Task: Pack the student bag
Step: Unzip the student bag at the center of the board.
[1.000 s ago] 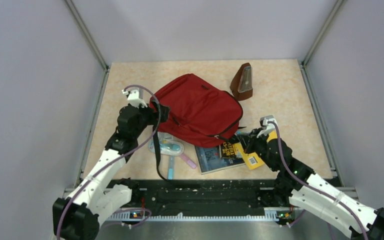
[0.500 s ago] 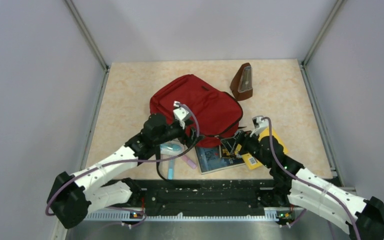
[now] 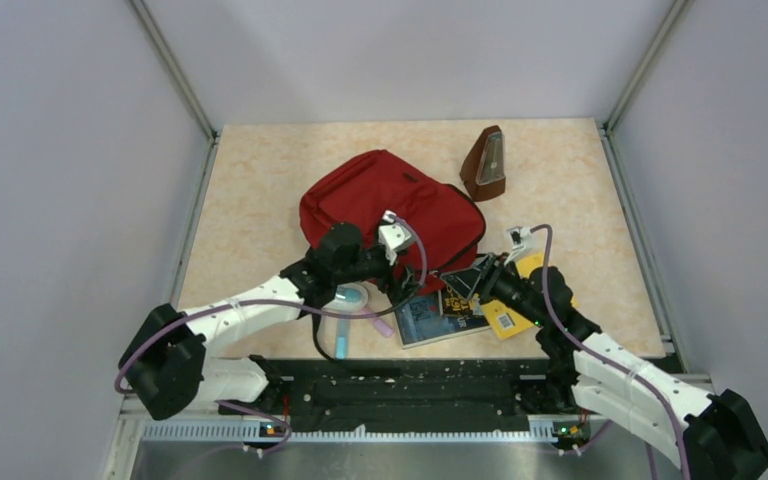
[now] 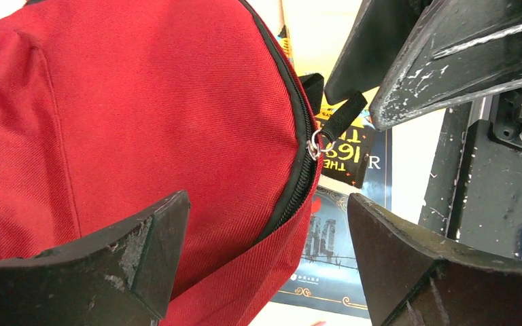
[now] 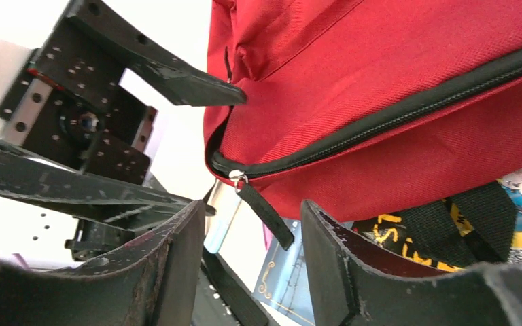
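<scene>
Backpack (image 3: 412, 203) mostly zipped, contents hidden; left tool (image 4: 265, 201) wide, right tool (image 5: 253, 205) half-open astride zipper pull (image 5: 269, 219).

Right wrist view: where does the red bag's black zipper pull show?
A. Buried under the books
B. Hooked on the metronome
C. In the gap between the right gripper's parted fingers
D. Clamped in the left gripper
C: the zipper pull hangs from the student bag in the gap of the right gripper, whose fingers stand apart on either side of it.
</scene>
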